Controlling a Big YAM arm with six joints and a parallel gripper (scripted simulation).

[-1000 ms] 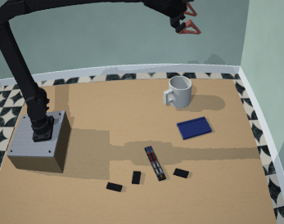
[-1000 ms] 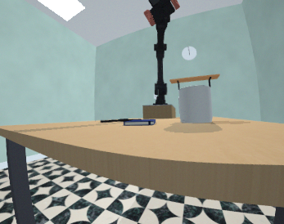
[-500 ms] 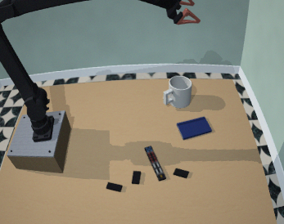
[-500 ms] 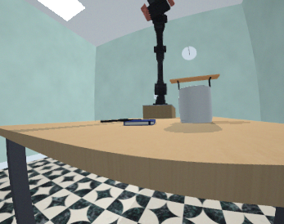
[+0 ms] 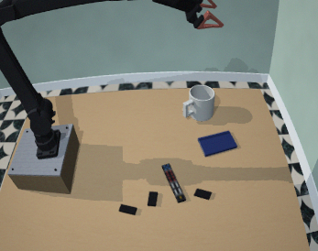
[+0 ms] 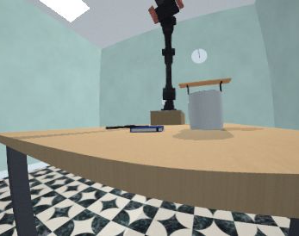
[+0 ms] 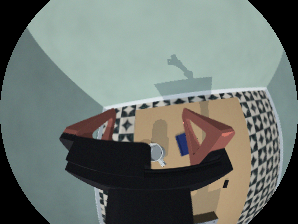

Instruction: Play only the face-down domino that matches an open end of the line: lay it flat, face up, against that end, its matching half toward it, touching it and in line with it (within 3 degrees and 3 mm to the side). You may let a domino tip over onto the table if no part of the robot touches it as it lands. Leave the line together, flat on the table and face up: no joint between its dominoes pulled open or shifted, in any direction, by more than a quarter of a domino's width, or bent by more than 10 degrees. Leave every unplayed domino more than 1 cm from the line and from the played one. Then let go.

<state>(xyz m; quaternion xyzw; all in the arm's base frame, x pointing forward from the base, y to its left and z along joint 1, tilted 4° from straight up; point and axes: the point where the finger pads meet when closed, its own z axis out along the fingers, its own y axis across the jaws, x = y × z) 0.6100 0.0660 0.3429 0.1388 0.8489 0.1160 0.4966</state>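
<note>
On your left: the grey base block (image 5: 60,176) carrying the black arm. Along the near table edge, three face-down dominoes (image 5: 127,210), (image 5: 152,198), (image 5: 203,193), the last right of the face-up domino line (image 5: 173,182). Beyond: blue book (image 5: 217,143), white mug (image 5: 202,103). High above, your gripper (image 5: 207,14), fingers spread wide, holds nothing.

Three face-down black dominoes lay on the table (image 5: 106,119): one at the left (image 5: 127,210), one in the middle (image 5: 152,198) and one at the right (image 5: 203,193). One line of face-up dominoes (image 5: 173,182) lay between them; how many it held could not be told. There was one white mug (image 5: 201,103), one blue book (image 5: 217,143) and one arm (image 5: 19,78).
</note>
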